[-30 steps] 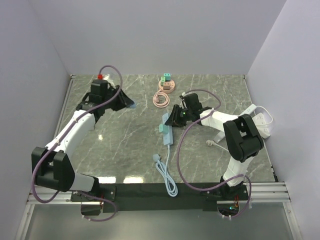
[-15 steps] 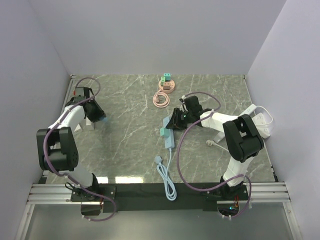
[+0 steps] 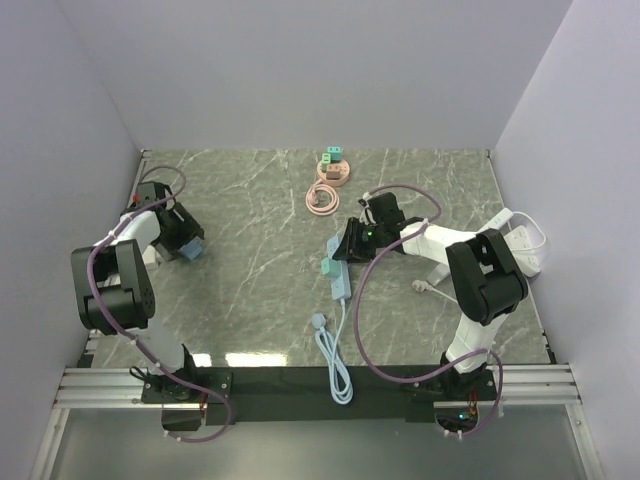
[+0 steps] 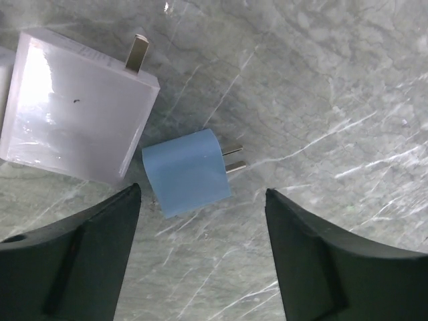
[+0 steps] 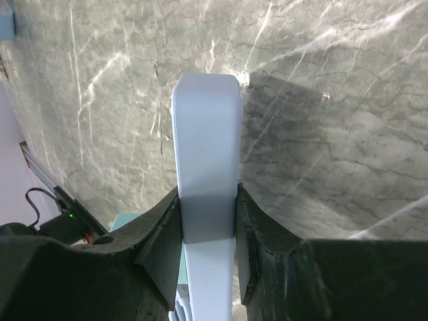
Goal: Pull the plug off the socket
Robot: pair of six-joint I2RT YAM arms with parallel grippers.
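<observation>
The blue plug (image 4: 188,172) lies flat on the marble, free of the socket, its two prongs pointing right. My left gripper (image 4: 202,194) hovers just over it, open, with a finger on either side and touching nothing. In the top view this is at the far left, where the plug (image 3: 193,251) shows beside the left gripper (image 3: 183,243). The socket is a pale blue power strip (image 3: 340,275) near the middle. My right gripper (image 3: 346,243) is shut on its far end; the right wrist view shows the strip (image 5: 206,134) clamped between both fingers (image 5: 164,234).
A white adapter (image 4: 73,117) lies right beside the blue plug. A teal plug (image 3: 325,264) sits at the strip's side. The strip's cable (image 3: 335,360) coils toward the near edge. At the back are a pink coiled cable (image 3: 320,198) and a pink disc (image 3: 332,166); a white strip (image 3: 522,240) lies right.
My left arm swung from mid-table to the far left with the blue plug, came down and opened, leaving the plug beside the white adapter. The right gripper kept its hold on the strip.
</observation>
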